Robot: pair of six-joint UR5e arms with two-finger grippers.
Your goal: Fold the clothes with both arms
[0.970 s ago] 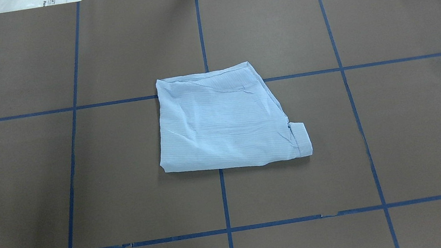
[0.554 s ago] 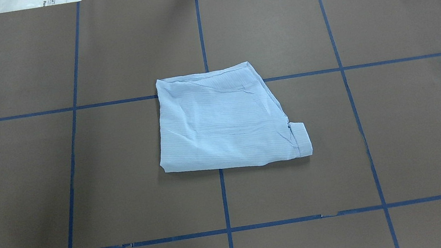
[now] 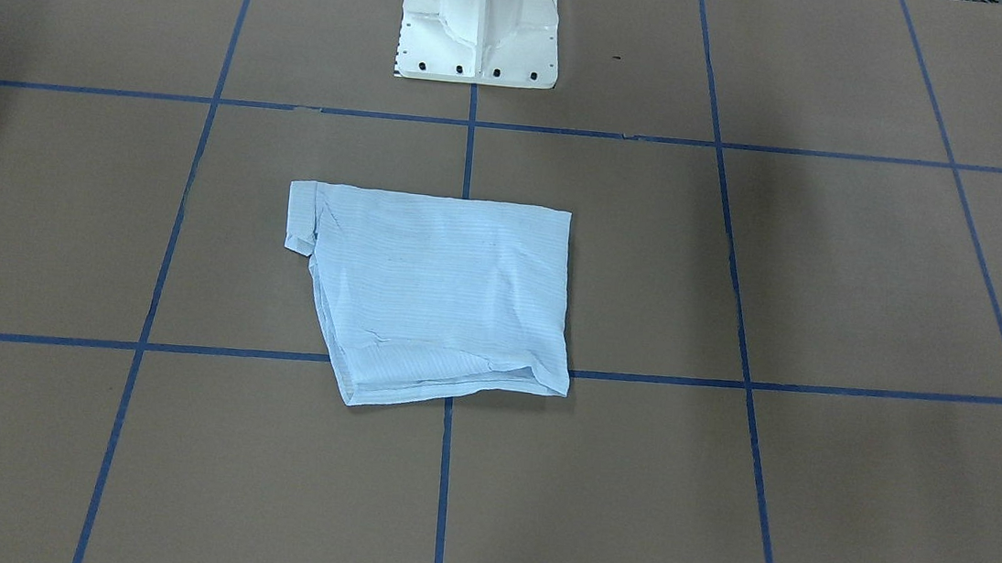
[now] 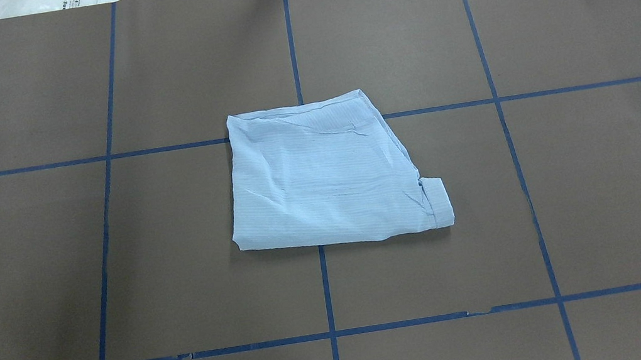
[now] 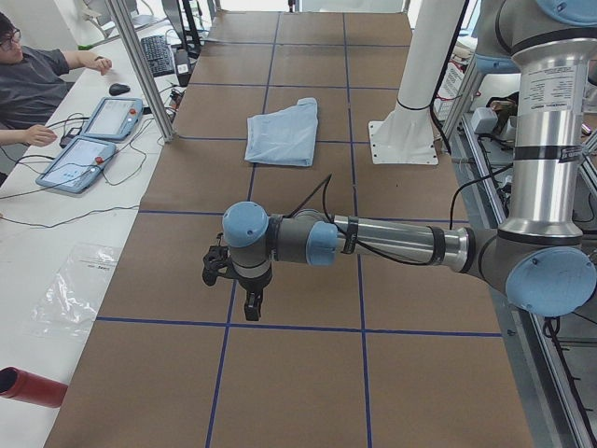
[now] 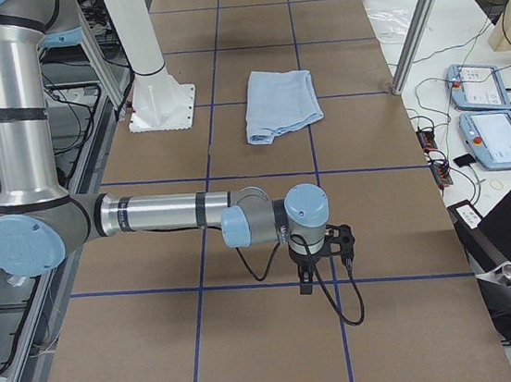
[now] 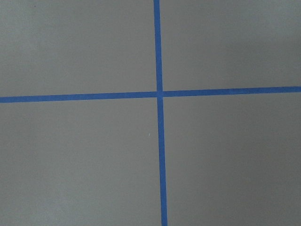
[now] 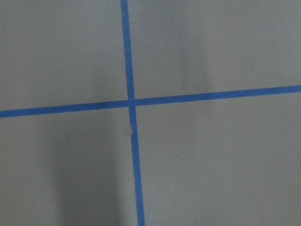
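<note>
- Lying folded on brown table (image 4: 117,267): thin pale blue striped shirt (image 4: 326,176); protruding cuff (image 4: 438,203) likely needs tucking.
- Left pincer (image 5: 244,303), right pincer (image 6: 308,278): apart or together, cannot tell.

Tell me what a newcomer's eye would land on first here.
A folded pale blue shirt lies flat at the middle of the brown table, across its blue tape grid. The left arm and right arm reach out low over the table's opposite ends, both well away from the shirt.

Pale-blue shirt (image 4: 327,179), folded (lying flat)
</note>
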